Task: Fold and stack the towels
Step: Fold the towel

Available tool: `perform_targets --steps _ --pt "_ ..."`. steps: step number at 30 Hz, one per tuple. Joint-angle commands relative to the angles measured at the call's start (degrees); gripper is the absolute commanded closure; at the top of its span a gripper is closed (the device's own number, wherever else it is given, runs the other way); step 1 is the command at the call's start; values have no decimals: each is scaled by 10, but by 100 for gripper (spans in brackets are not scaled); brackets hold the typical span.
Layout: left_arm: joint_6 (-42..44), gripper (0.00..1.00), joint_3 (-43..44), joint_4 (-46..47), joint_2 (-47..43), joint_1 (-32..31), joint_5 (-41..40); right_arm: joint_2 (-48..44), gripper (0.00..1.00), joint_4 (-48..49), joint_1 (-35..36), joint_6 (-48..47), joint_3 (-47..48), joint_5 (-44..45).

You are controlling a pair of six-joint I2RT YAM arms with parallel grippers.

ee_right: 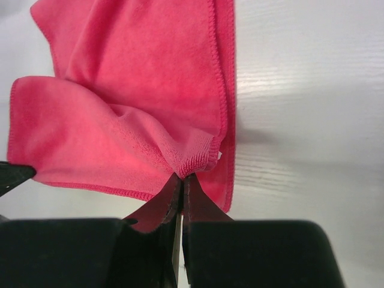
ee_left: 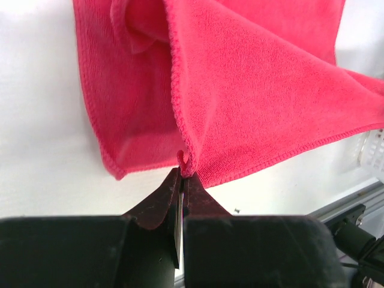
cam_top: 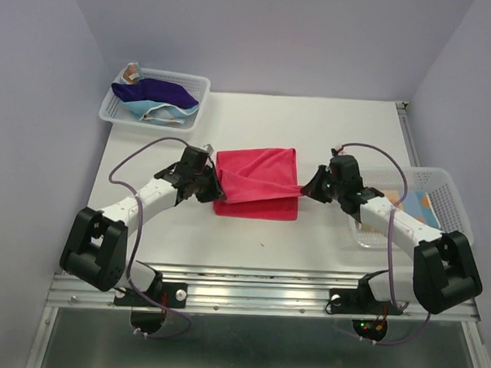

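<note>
A bright pink towel (cam_top: 256,181) lies folded over in the middle of the table. My left gripper (cam_top: 212,182) is shut on its left edge; the wrist view shows the hem pinched between the tips of that gripper (ee_left: 182,171), with the pink towel (ee_left: 258,96) stretching away from them. At the towel's right edge my right gripper (cam_top: 309,189) is shut too, its tips (ee_right: 182,178) pinching a bunched corner of the pink towel (ee_right: 120,102). A dark navy-purple towel (cam_top: 158,90) and a light blue towel (cam_top: 155,109) lie in the basket at the back left.
A white mesh basket (cam_top: 195,86) stands at the back left corner of the table. A second white mesh basket (cam_top: 449,193) sits at the right edge, partly under the right arm, holding a light blue and orange patterned cloth (cam_top: 420,208). A metal rail (cam_top: 257,290) runs along the near edge.
</note>
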Motion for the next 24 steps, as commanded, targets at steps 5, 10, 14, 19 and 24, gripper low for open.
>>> perform_targets --steps 5,10,14,19,24 --pt "-18 100 -65 -24 -68 -3 35 -84 99 -57 49 11 -41 -37" --pt "-29 100 -61 -29 -110 -3 33 -104 99 -72 51 10 -25 -6" --pt "-30 100 7 -15 -86 1 -7 -83 99 -51 51 6 39 65" --pt "-1 100 173 14 36 57 0 44 99 -13 33 -30 178 138" --pt "45 100 363 -8 171 95 10 190 99 -4 2 -70 352 151"
